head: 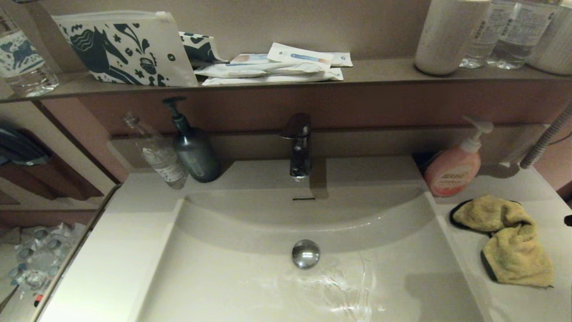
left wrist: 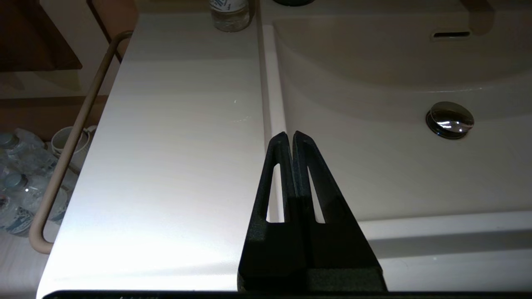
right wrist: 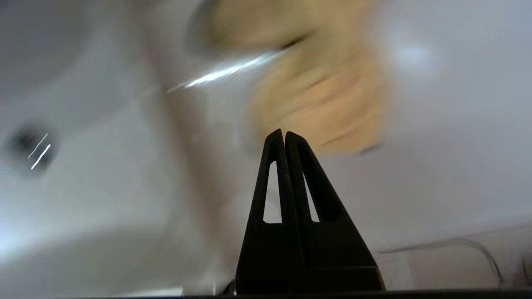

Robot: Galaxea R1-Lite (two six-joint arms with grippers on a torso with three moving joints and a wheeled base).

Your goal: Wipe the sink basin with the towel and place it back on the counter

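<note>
The yellow towel [head: 509, 239] lies crumpled on the counter [head: 527, 304] to the right of the sink basin [head: 250, 286], in front of a pink soap bottle. In the right wrist view my right gripper [right wrist: 284, 133] is shut with nothing between its fingers, and the towel [right wrist: 324, 95] lies blurred just beyond its tips. My left gripper [left wrist: 290, 135] is shut and empty, hanging over the basin's left rim, with the chrome drain plug [left wrist: 449, 119] off to one side. Neither gripper shows in the head view. Wet streaks gleam on the basin floor near the drain plug [head: 306, 253].
A chrome faucet [head: 298, 145] stands behind the basin. A dark pump bottle [head: 193, 147] and a clear bottle [head: 157, 152] sit at the back left; the pink soap bottle [head: 453, 167] stands at the back right. A brown shelf [head: 375, 71] above holds pouches and bottles.
</note>
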